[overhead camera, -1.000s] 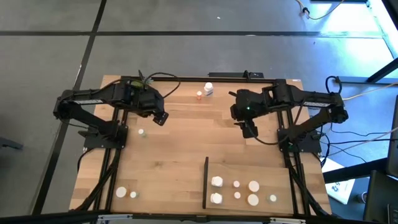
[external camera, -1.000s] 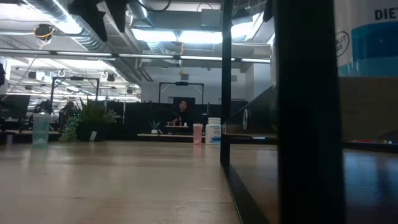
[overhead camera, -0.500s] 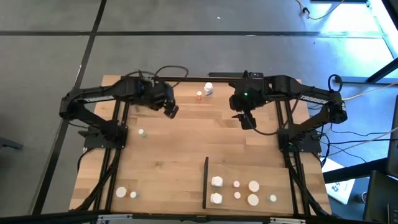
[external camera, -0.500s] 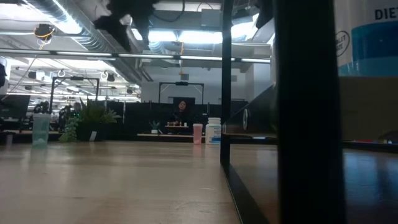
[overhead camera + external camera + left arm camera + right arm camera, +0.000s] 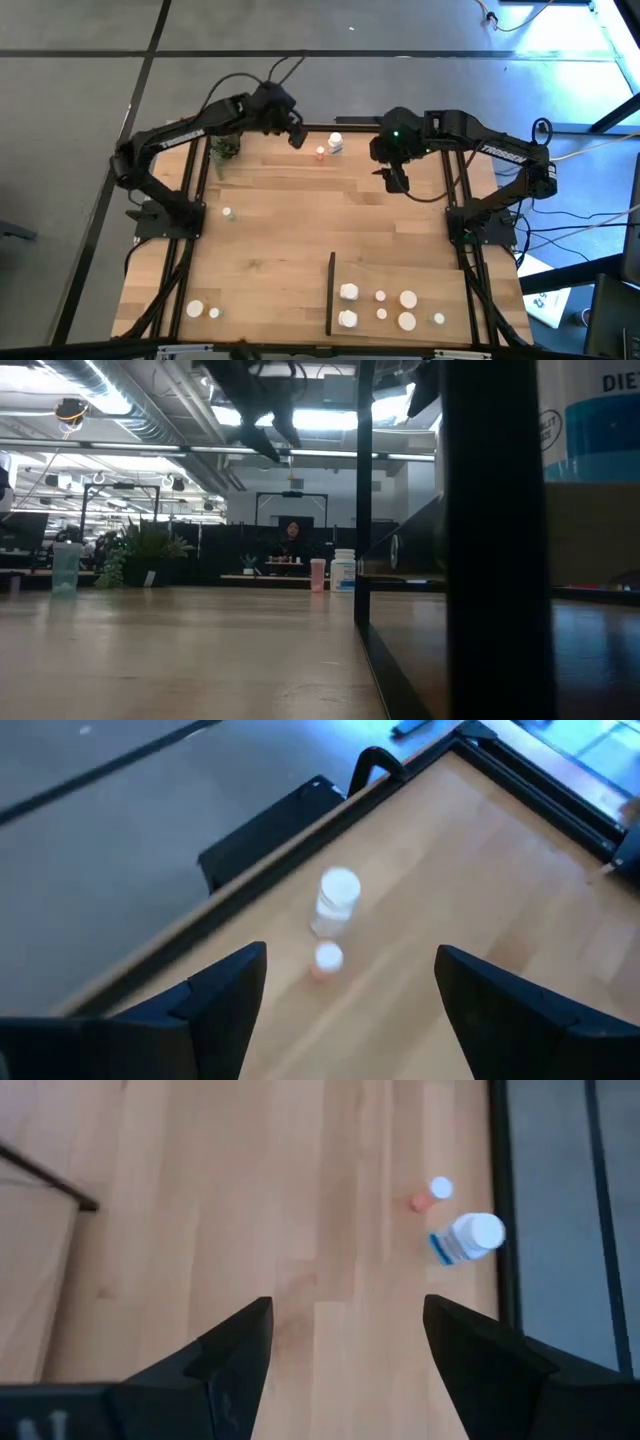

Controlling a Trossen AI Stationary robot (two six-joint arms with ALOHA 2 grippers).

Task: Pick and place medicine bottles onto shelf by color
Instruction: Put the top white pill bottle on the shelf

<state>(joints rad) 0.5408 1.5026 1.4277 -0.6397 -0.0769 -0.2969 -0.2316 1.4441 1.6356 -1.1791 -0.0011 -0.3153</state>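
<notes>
On the shelf [image 5: 440, 285], seven medicine bottles [image 5: 349, 292] are standing in two rows; two more [image 5: 196, 309] are sitting at the table's near left corner, one small one [image 5: 228, 213] at mid-left, and a pinkish bottle [image 5: 320, 153] touching a larger white bottle [image 5: 336, 143] at the far edge. Since a second ago, the left gripper [image 5: 297, 137] is reaching farther toward that pair, fingers wide, while the right gripper [image 5: 394, 181], also wide, is hovering nearby.
</notes>
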